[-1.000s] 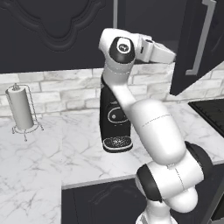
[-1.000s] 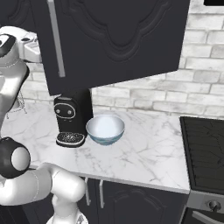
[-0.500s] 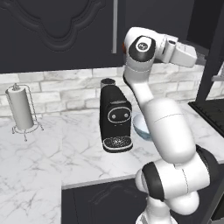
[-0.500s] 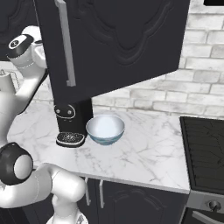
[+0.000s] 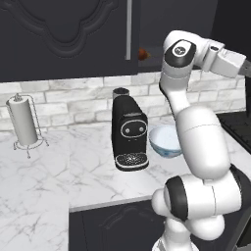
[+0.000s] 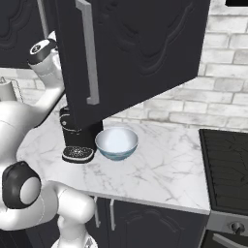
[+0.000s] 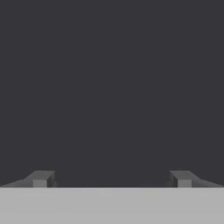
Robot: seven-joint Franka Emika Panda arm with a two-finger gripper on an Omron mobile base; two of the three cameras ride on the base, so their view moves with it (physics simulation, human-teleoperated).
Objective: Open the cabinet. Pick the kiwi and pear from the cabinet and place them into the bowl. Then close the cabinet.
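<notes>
Gripper [image 7: 112, 179] is spread wide, holding nothing, facing a dark surface. Cabinet [image 6: 145, 53] door stands open. Bowl [image 6: 116, 143] sits on tabletop [image 6: 164, 167].

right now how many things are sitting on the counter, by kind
coffee machine: 1
bowl: 1
paper towel holder: 1
total: 3
</notes>
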